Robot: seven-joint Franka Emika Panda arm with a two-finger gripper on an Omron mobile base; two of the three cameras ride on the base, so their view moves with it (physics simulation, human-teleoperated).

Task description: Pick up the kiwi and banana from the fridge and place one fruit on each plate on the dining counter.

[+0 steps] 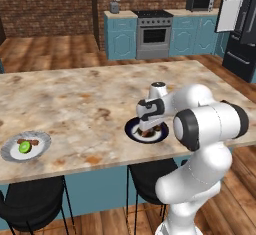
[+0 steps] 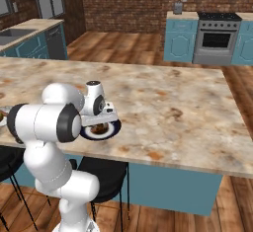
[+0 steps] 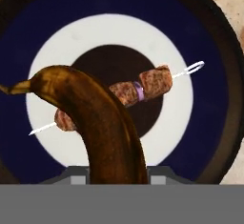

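In your hand view the banana [image 3: 107,123] runs off the bottom and covers the middle of the skewer [image 3: 143,88]; the dark plate [image 3: 209,94] is cut at every edge. From the base views the arm hides part of that plate [image 1: 131,129], and the grey plate's [image 1: 42,140] brown bits are too small to tell.

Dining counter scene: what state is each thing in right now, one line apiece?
gripper: shut on the banana, above the dark plate.
banana: held, not yet set down.
dark plate: on the dining counter, carrying a meat skewer.
kiwi: resting on the pale plate.
fridge: door open.
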